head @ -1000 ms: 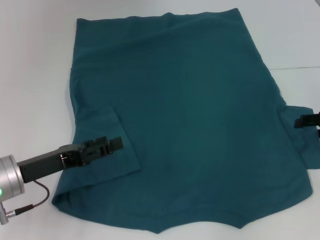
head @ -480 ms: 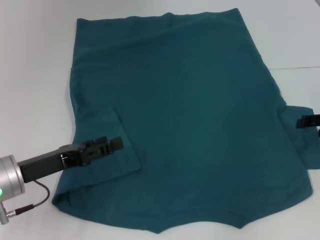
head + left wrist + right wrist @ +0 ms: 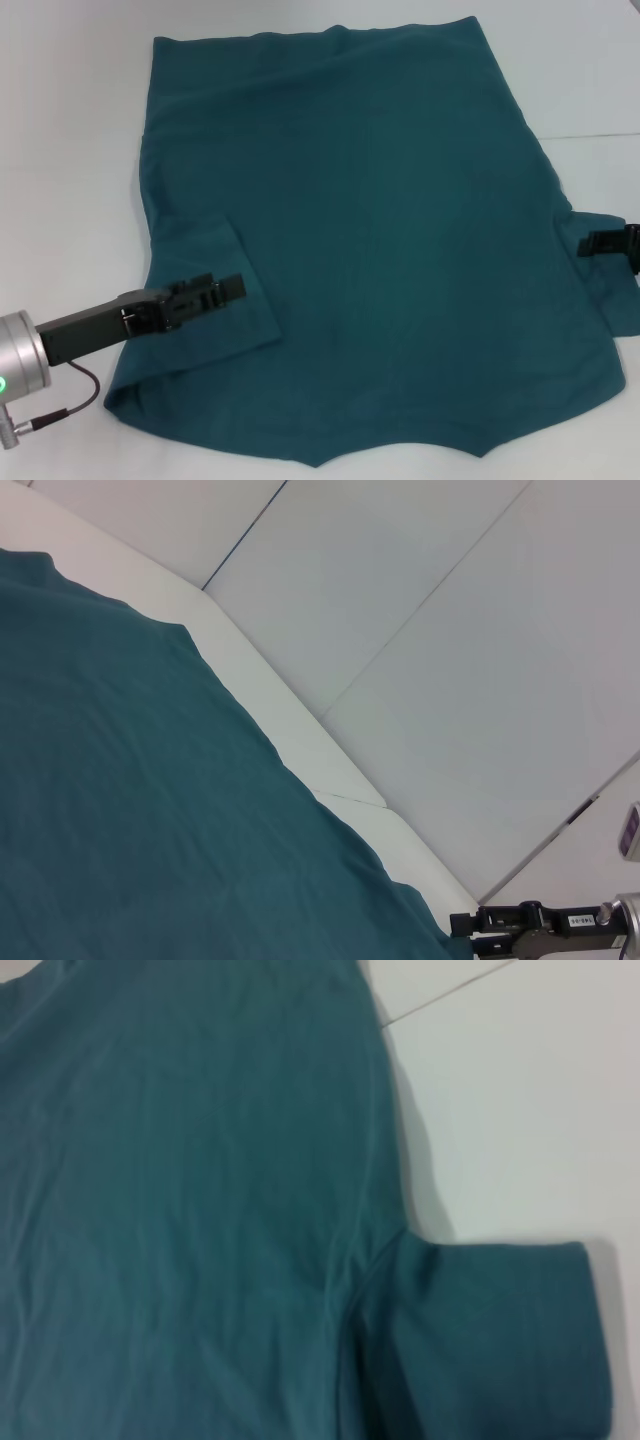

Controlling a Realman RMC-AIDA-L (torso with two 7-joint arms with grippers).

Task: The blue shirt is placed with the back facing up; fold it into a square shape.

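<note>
Head view: the blue shirt lies spread flat, plain side up, across the white worktop. The left tool hovers over its folded-in left sleeve, the right tool over its right sleeve; the right one is not clenched, but whether the left is, I cannot tell.

White tabletop, thin dark seam, pale panelled wall.

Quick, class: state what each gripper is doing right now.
Left gripper: over the blue shirt's folded-in sleeve; open or shut cannot be told.
Right gripper: at the other sleeve; open.
</note>
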